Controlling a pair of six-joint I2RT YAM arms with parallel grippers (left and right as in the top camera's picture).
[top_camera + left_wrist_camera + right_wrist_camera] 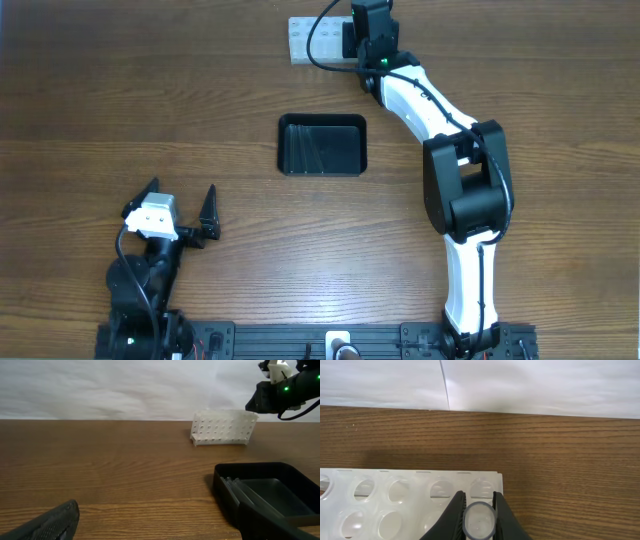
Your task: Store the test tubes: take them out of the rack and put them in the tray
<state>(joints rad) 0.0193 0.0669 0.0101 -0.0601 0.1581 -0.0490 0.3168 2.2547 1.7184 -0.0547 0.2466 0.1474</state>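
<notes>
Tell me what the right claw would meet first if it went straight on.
Probably the white rack: the right claw, shut on a test tube, points down at its end holes; depth is unclear.

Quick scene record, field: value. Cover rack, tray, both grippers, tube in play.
rack: white, at the table's far edge
tray: black, mid-table; clear tubes seem to lie inside
right gripper: over the rack's end, shut on a test tube
test tube: clear, upright between the fingers; unclear whether it has left its hole
left gripper: open, near its base, holding nothing
</notes>
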